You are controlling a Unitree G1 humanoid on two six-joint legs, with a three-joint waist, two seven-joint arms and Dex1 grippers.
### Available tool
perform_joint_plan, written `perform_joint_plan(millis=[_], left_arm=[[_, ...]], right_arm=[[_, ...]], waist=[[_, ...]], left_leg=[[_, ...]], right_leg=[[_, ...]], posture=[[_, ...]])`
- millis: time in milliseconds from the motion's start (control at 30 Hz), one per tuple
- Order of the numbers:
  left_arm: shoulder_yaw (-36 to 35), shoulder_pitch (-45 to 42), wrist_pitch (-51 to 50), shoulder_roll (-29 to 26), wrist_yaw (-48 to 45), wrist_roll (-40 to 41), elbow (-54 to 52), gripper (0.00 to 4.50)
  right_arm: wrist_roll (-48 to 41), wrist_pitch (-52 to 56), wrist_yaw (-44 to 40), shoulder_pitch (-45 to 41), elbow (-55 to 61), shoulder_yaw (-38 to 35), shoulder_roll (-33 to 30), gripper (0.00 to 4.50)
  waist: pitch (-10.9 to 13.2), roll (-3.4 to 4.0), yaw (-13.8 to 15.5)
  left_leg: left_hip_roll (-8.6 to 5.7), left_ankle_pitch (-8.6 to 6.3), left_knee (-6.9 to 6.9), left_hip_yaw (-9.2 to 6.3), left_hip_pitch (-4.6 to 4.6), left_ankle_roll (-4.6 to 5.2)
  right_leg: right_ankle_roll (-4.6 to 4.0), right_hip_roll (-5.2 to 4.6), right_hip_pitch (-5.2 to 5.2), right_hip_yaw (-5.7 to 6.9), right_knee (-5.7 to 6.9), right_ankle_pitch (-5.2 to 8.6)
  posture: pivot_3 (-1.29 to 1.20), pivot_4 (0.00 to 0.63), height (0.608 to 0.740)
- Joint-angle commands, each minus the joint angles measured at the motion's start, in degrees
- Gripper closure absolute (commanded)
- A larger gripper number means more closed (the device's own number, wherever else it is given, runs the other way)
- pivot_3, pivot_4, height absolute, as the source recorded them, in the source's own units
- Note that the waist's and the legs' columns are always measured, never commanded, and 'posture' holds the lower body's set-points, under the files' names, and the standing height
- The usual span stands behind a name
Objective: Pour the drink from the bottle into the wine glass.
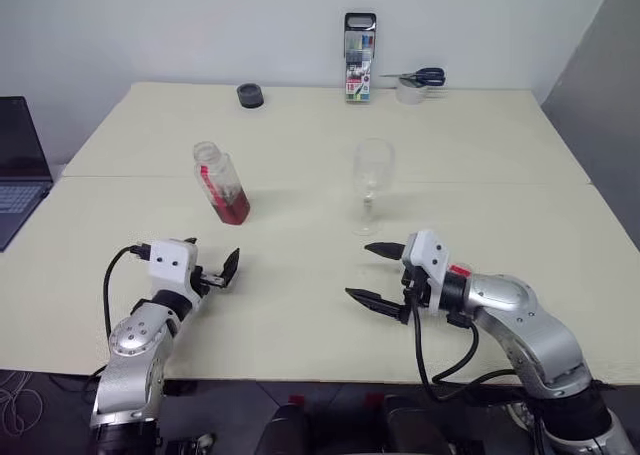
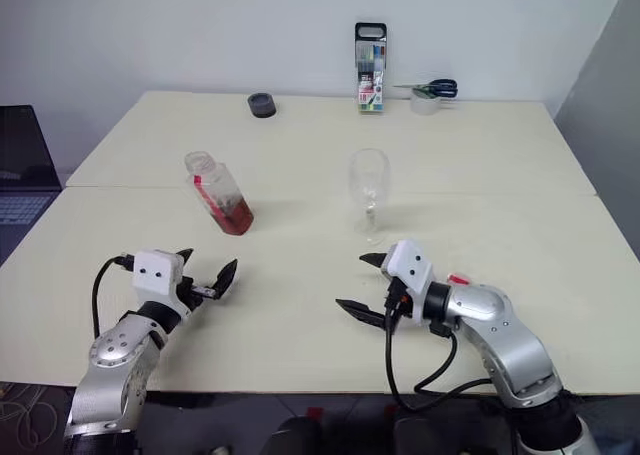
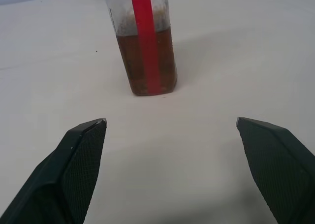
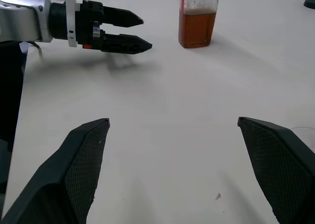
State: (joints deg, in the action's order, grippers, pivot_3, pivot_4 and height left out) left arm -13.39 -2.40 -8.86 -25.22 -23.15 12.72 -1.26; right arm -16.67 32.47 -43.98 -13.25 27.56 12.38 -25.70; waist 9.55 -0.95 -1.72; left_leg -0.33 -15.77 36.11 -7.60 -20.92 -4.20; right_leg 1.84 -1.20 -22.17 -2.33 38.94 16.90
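My left claw [image 1: 222, 272] spread, lined up on the small clear squarish plastic bottle [image 1: 222, 183]; right claw [image 1: 372, 273] spread, empty, clear of the stemmed wine glass [image 1: 371, 182].

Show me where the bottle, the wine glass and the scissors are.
bottle [image 1: 224, 185]: left eye view, on its body.
wine glass [image 1: 372, 167]: left eye view, on its bowl.
scissors [image 1: 424, 76]: left eye view, on the blue handles.

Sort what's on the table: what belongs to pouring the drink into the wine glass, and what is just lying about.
For the job: bottle, uncapped; drink in its lower part; wine glass, empty.

Lying about: marker pack, scissors on a tape roll, dark round lid, laptop beside the table.
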Motion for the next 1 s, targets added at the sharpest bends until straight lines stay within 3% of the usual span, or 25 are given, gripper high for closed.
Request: perform_joint_plan(millis=[33, 500, 1000], left_arm=[[-2.00, -4.58, 2.54, -1.47, -2.00, 1.59, 4.47, 0.00], [-1.02, -18.06, 8.01, -4.65, -9.12, 1.39, 21.19, 0.00], [-0.04, -25.71, 8.39, -4.60, -9.62, 0.17, 26.51, 0.00]], right_arm=[[-0.88, 0.11, 0.70, -1.26, 1.86, 0.16, 0.29, 0.05], [-1.64, 1.83, 2.00, -3.59, 2.97, 1.43, 1.20, 0.05], [-1.21, 1.38, 1.93, -4.55, 2.33, 1.41, 1.05, 0.05]], waist=[[0.00, 0.00, 0.03], [0.02, -0.04, -0.10], [0.02, -0.04, -0.13]], left_leg=[[0.00, 0.00, 0.00, 0.00, 0.00, 0.00], [0.00, 0.00, -0.01, -0.01, -0.01, -0.01], [-0.01, 0.00, -0.01, -0.01, -0.01, -0.01]], right_leg=[[0.00, -0.02, 0.00, 0.00, 0.00, 0.00], [0.00, -0.02, -0.03, 0.03, 0.01, 0.00], [0.00, -0.02, -0.03, 0.03, 0.01, -0.01]], posture=[[0.00, 0.150, 0.740], [0.00, 0.150, 0.740], [0.00, 0.150, 0.740]])
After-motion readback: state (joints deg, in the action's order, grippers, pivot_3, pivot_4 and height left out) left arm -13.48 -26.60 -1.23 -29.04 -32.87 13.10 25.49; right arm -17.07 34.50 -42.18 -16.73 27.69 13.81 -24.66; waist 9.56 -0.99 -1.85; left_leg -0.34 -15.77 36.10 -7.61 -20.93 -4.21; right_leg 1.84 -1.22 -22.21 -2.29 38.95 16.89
